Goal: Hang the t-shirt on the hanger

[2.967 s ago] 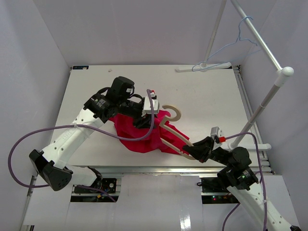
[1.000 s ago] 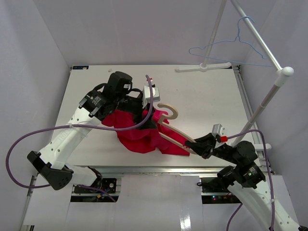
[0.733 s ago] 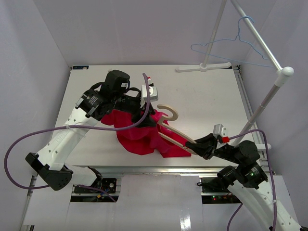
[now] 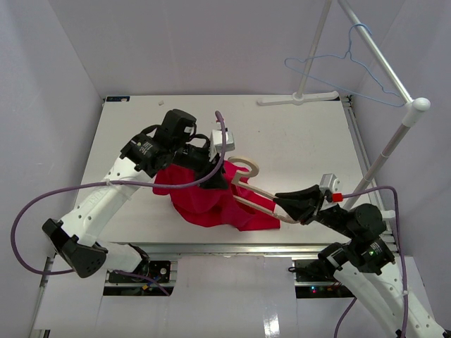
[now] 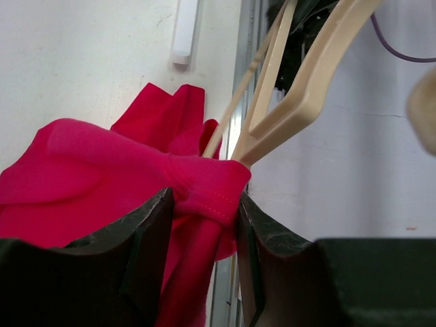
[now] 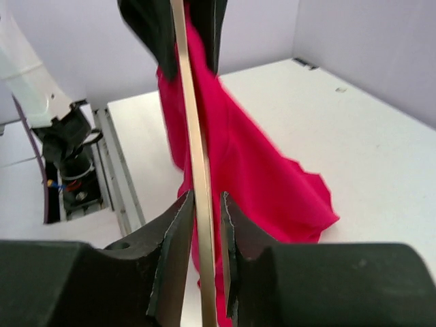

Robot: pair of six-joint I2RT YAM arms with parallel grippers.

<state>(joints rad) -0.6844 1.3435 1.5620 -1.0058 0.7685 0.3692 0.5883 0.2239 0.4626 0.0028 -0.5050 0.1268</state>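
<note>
The bright red t-shirt [image 4: 211, 201] hangs in a bunch over the table's near middle. My left gripper [image 4: 220, 176] is shut on a fold of its stitched edge [image 5: 204, 194] and holds it up. The tan wooden hanger [image 4: 257, 193] runs from its curved hook [image 4: 246, 167] near the left gripper to my right gripper [image 4: 287, 205], which is part open around its arm [image 6: 197, 177]. One hanger end goes into the red cloth [image 6: 259, 177]. In the left wrist view the hanger's arm and bar [image 5: 306, 82] stand just beyond the held fold.
A white clothes rack [image 4: 384, 77] stands at the back right with a thin light-blue wire hanger [image 4: 338, 67] on its rail. Its base [image 4: 299, 98] rests at the table's far edge. Purple cables loop by both arms.
</note>
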